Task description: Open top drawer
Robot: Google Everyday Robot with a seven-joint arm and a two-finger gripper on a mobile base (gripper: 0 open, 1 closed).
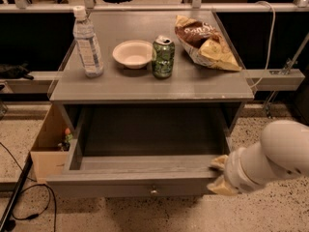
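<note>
Grey top drawer (111,189), one, pulled out; table (145,88) holds one bottle (88,45), bowl (133,53), can (162,57), bag (205,45). Gripper (219,175) at the drawer's right front corner; its grip cannot be told.

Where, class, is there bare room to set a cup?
Along the tabletop's front strip, before bottle, bowl and can; or inside the open drawer. The tabletop's back is mostly bare; the gripper sits at the drawer's right front corner.

top drawer (130,185) open, tool (218,176) at R corner

Lab (terrazzo floor (159,216), cable (273,23)), claw (219,175) at top drawer (120,179)
</note>
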